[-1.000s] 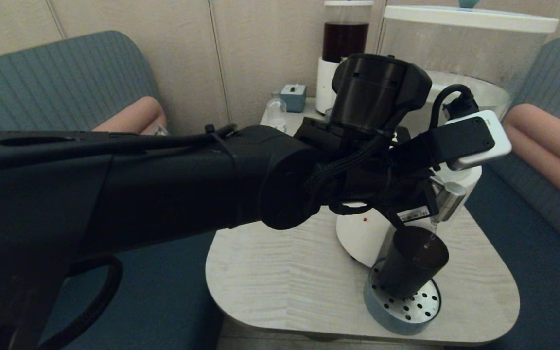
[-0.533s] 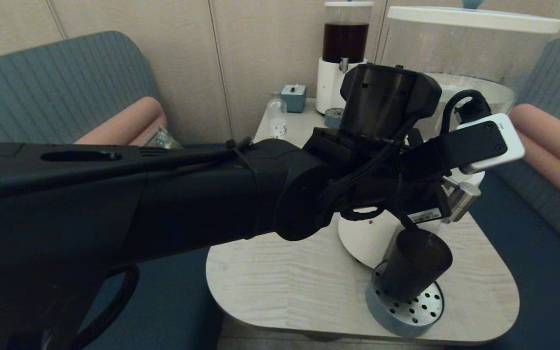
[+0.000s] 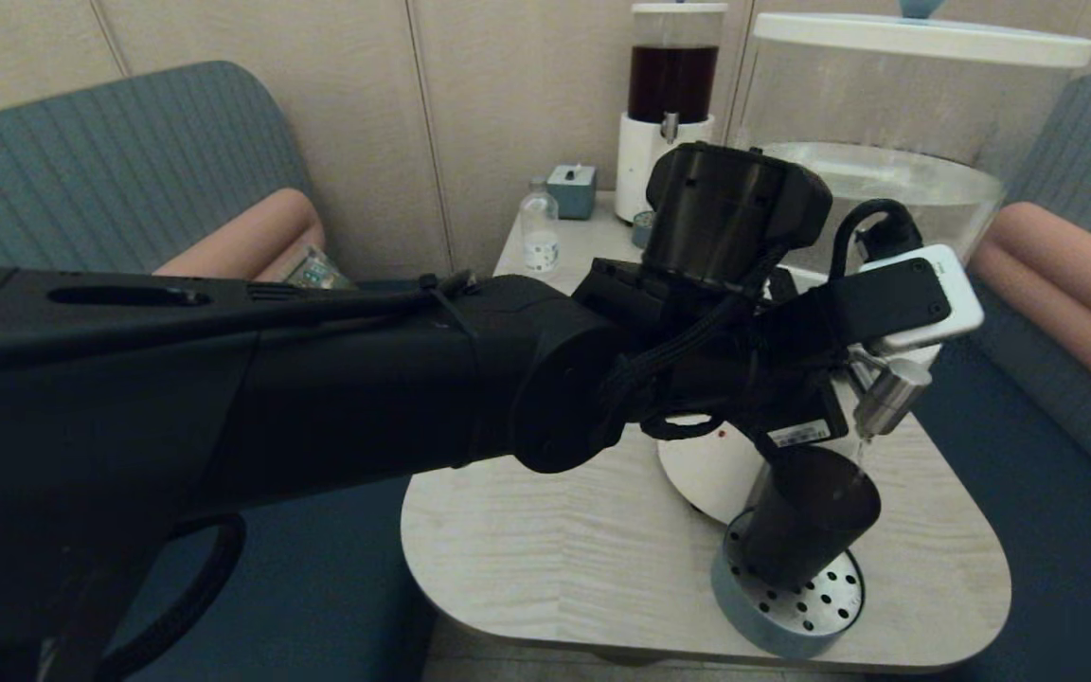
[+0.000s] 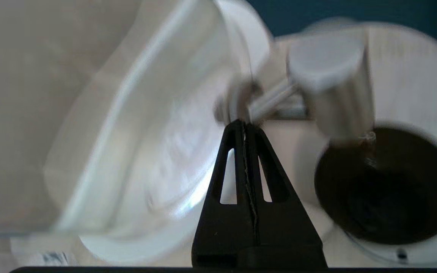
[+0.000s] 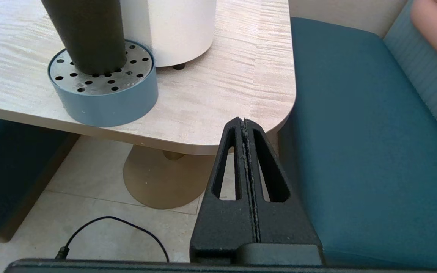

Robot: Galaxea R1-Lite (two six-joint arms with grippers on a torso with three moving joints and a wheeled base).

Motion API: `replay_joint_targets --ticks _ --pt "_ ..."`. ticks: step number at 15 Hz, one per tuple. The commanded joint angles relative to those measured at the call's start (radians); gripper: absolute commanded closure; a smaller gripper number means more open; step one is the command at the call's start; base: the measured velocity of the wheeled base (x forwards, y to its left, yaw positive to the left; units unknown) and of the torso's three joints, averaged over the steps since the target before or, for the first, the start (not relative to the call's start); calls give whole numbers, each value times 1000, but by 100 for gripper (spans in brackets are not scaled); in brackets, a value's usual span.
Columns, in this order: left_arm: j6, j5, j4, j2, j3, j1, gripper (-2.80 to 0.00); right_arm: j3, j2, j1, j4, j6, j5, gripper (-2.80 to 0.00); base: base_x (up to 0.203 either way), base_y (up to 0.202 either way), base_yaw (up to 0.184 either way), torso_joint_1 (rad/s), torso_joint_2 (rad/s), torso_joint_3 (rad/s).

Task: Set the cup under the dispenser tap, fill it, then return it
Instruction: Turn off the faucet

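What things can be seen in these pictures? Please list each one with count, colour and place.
cup: one, dark brown, on the drip tray, under the tap
dispenser tap: one, steel, on the big white-based dispenser
drip tray: one, blue-grey, perforated top, table's near right
dark-liquid dispenser: one, white base, table's back
bottle: one, clear, table's back left
small box: one, blue-grey, by the wall
table: one, light wood
left gripper: black, jaws shut, beside the tap
right gripper: black, jaws shut, low beside the table's edge
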Motion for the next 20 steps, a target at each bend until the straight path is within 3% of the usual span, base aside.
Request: replay_joint_targets --ticks 1,5,7,10,12,14,20 --pt "4 -1 2 -27 26 4 0 0 -1 1 0 -1 1 0 0 0 0 0 0 0" --pt "-4 -6 -8 -113 128 19 0 1 -1 1 0 -1 1 0 0 0 0 0 0 0" --pt "-40 -9 -11 -177 186 22 0 1 -1 1 0 -1 1 0 0 0 0 0 0 0" --pt "-231 -57 -42 -266 296 21 0 2 -1 1 0 -1 1 0 0 0 0 0 0 0" --pt "-384 -136 -135 -297 352 18 0 2 -1 1 0 -1 1 0 0 0 0 0 0 0" --pt "-511 -172 -262 -304 410 8 0 1 -1 1 0 -1 1 0 0 0 0 0 0 0" --pt "-533 -184 -287 -250 418 -7 0 1 -1 1 0 -1 0 0 0 0 0 0 0 0"
